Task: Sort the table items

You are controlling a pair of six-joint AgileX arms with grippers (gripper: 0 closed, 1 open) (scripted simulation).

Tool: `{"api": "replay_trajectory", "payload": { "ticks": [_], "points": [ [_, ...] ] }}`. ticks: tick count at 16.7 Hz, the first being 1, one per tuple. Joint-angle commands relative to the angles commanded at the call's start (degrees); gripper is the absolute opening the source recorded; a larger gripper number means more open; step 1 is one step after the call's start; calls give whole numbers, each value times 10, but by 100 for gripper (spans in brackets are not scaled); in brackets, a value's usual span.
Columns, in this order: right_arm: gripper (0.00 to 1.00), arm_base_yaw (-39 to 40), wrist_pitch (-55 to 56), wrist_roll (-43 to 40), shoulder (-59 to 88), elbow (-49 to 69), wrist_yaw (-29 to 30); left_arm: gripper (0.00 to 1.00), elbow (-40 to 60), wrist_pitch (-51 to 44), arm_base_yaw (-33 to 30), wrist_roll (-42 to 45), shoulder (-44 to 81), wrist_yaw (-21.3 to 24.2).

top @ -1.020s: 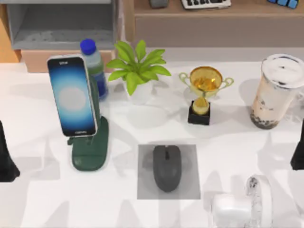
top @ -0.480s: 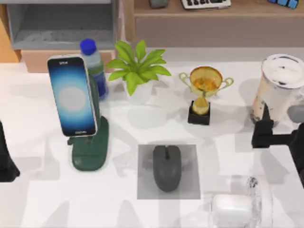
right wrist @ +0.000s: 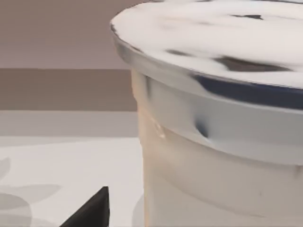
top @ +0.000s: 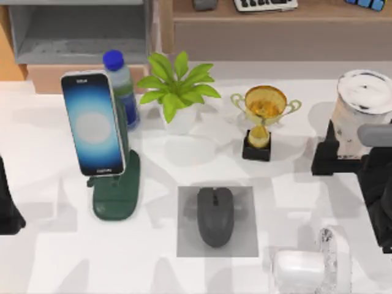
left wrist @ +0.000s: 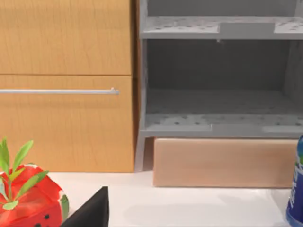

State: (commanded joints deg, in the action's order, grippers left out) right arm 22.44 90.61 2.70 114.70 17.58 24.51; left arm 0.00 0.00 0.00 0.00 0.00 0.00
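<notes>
The tall milk-tea cup [top: 365, 101] stands at the table's back right. My right gripper [top: 340, 154] is open, low against the cup's near-left side, and hides the cup's lower part. In the right wrist view the cup [right wrist: 222, 142] looms very close, with one dark fingertip [right wrist: 92, 209] beside it. The smartphone [top: 92, 124], screen glowing, leans upright on a green stand [top: 116, 193] at the left. The dark grey mouse [top: 215, 215] lies on a grey pad [top: 187, 242] in the middle front. My left gripper [top: 7, 205] is parked at the left edge.
A gold trophy [top: 264, 119], a potted plant [top: 177, 92] and a blue-capped bottle [top: 121, 82] line the back. A white rounded object [top: 309, 266] sits front right. A grey shelf [left wrist: 218, 80] and wooden cabinet [left wrist: 66, 85] rise behind the table.
My right arm has swung in from the right edge and its gripper has closed the distance to the milk-tea cup. The other items and the left arm have not moved.
</notes>
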Motion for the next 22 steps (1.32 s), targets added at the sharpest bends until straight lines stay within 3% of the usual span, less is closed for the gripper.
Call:
{"api": "replay_trajectory", "payload": {
  "ticks": [13,22],
  "points": [
    [100,-27,-36,-3,27,65,-26,100,0,0,0,0,0,0],
    [32,-27,-36,-3,27,65,-26,100,0,0,0,0,0,0]
  ]
}}
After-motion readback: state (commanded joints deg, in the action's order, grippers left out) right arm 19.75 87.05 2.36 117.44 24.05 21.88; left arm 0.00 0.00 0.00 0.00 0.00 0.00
